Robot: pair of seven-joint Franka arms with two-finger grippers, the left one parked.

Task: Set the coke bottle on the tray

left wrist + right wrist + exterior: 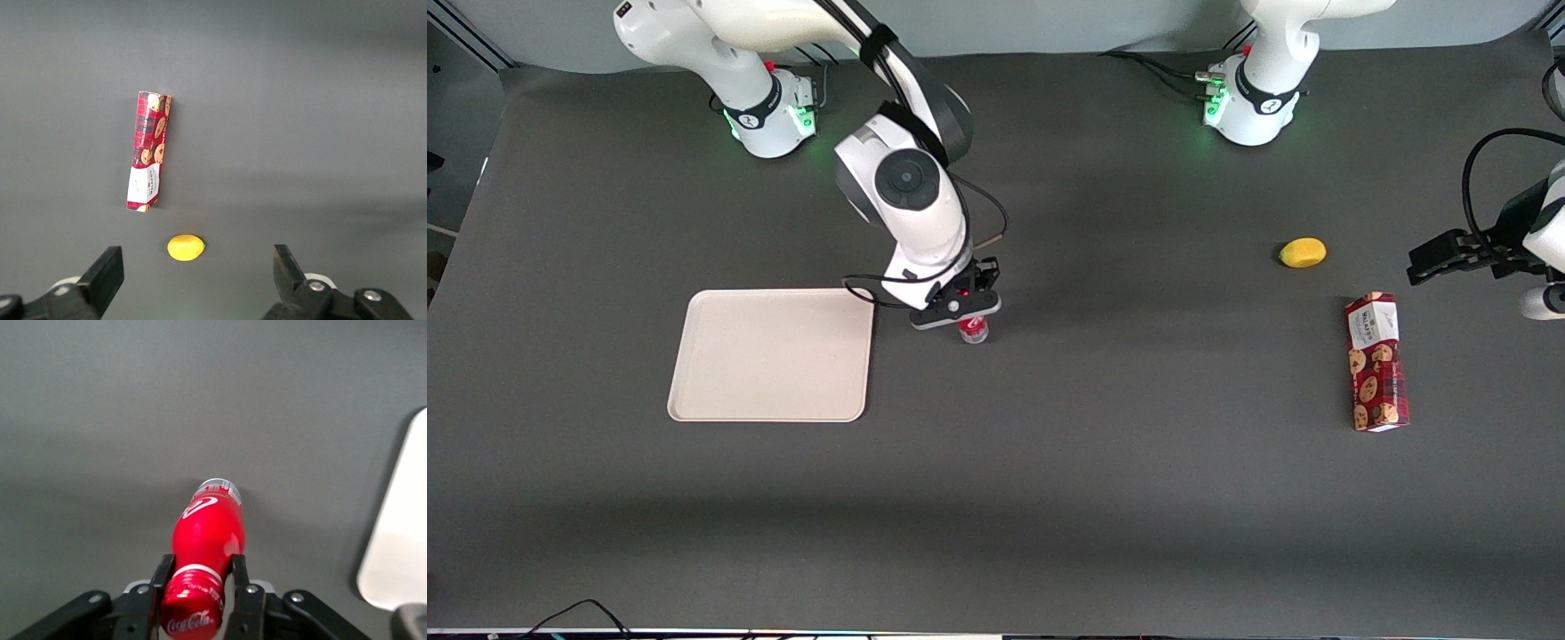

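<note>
The beige tray (pixel 769 356) lies flat on the dark table (pixel 1049 498), toward the working arm's end. Just beside it, the gripper (pixel 964 313) pinches the neck of the coke bottle (pixel 974 331), which stands apart from the tray. Toward the parked arm's end lie a yellow lemon (pixel 1303 252) and a red cookie carton (pixel 1376 362).

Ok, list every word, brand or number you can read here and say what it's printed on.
"Coca-Cola": white script on the red cap of the coke bottle, held upright at its neck in the pincer, beside the tray.
Cookie carton: white label lettering too small to read.
Nothing else bears text.
</note>
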